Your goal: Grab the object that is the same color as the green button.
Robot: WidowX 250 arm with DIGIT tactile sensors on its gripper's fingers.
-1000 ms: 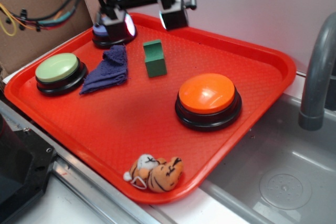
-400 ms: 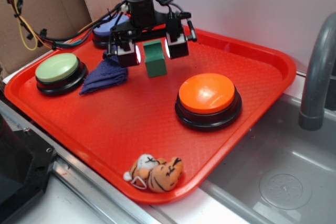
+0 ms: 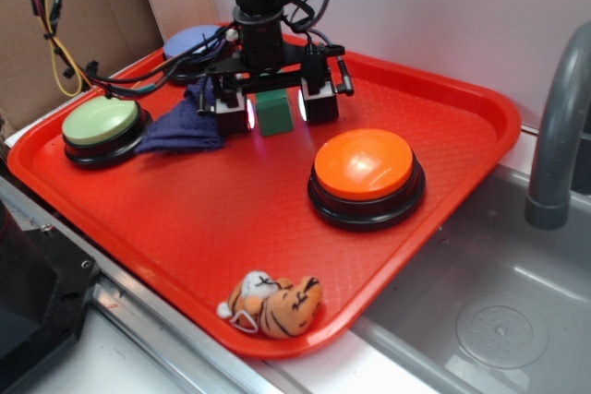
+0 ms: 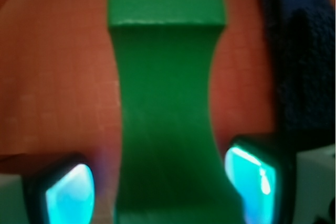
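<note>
Exterior view: the small dark green wooden block is straddled by the spread claw; closing is called for next.

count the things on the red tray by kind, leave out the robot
Domed buttons: 3, green button, orange button, blue-purple button
Green block: 1
Blue-purple cloth: 1
Plush tiger: 1
Total: 6

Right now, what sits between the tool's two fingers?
The green block stands between the fingers of the open tool. The wrist view shows a thin strip of bare red tray on each side of the block.
</note>
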